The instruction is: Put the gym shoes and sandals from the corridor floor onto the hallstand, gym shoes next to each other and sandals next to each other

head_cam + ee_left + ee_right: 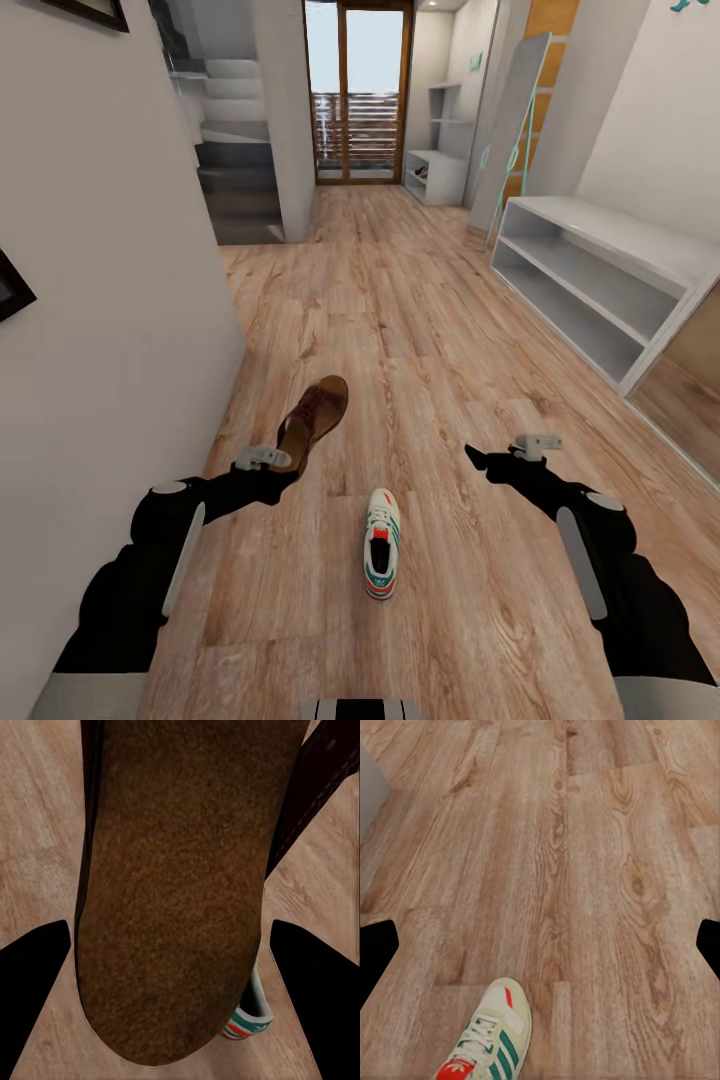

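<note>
Left end effector [283, 462] clamped on brown sandal [315, 417], lifted above corridor floor [400, 330]. Gym shoe [381, 542] on floor between both end effectors. Right end effector [478, 458] empty, fingers spread wide. Hallstand [432, 176] far ahead.

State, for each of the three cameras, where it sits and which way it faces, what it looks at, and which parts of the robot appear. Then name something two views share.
Head view: on the robot's head, looking forward and down the corridor floor; both arms show, the left hand holding a sandal.
Left wrist view: near the left hand, facing the sandal's top side; dark fingertips at its edges.
Right wrist view: near the right hand, facing the floor; fingertips at the edges.
Shared: the gym shoe appears in all three.
</note>
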Available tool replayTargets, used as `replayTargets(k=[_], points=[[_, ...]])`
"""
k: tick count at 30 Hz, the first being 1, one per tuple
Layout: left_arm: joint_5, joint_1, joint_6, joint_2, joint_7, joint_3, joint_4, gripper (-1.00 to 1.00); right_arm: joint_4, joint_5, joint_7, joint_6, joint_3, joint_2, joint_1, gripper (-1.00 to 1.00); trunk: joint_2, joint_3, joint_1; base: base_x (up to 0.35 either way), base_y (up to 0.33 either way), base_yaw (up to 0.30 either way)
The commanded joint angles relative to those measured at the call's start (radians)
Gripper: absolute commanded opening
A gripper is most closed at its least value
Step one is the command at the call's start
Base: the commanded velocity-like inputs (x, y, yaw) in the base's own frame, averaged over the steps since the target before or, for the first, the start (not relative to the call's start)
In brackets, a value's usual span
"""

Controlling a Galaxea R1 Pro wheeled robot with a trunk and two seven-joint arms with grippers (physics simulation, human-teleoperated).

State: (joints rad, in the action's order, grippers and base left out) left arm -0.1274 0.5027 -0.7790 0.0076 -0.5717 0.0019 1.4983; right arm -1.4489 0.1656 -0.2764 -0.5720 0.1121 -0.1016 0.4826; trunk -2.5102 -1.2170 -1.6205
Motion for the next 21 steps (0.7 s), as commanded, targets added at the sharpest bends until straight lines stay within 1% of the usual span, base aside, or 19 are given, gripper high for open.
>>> replayTargets(k=[1,3,10,11,12,16,19,21], points=[[-0.011,0.006,-0.004,0.0,-0.014,0.0,0.001,-1.0,0.005,0.004,-0.002,-0.006,0.001,0.001,0.001,1.0,0.0,-0.001,0.0,0.0,0.0,0.0],[-0.011,0.018,-0.006,0.0,-0.026,0.001,0.002,-1.0,0.016,0.002,-0.002,-0.006,-0.002,0.002,0.001,1.0,0.0,-0.001,0.0,0.0,0.0,0.0],[-0.011,0.057,-0.01,0.0,-0.065,0.002,0.002,-1.0,0.055,-0.001,0.003,0.005,-0.041,0.008,0.001,1.0,0.0,-0.001,0.0,0.0,0.0,0.0],[-0.01,0.14,-0.011,0.0,-0.168,0.002,0.002,-1.0,0.199,-0.001,0.003,0.006,-0.146,0.014,0.001,1.0,0.0,-0.001,0.0,0.0,0.0,0.0],[-0.01,0.141,-0.011,0.0,-0.168,0.002,0.002,-1.0,0.201,-0.001,0.003,0.006,-0.149,0.019,0.001,1.0,0.0,-0.001,0.0,0.0,0.0,0.0],[-0.01,0.144,-0.011,0.0,-0.169,0.003,0.002,-1.0,0.208,-0.007,0.004,0.007,-0.158,0.071,0.001,1.0,0.0,-0.001,0.0,0.0,0.0,0.0],[-0.005,0.145,-0.011,0.0,-0.183,0.002,0.002,-1.0,0.209,-0.017,0.005,0.007,-0.161,0.088,0.001,1.0,0.0,-0.001,0.0,0.0,0.0,0.0],[0.003,0.147,-0.011,0.001,-0.203,0.003,0.002,-1.0,0.209,-0.02,0.005,0.007,-0.162,0.092,0.001,1.0,0.0,-0.001,0.0,0.0,0.0,0.0]])
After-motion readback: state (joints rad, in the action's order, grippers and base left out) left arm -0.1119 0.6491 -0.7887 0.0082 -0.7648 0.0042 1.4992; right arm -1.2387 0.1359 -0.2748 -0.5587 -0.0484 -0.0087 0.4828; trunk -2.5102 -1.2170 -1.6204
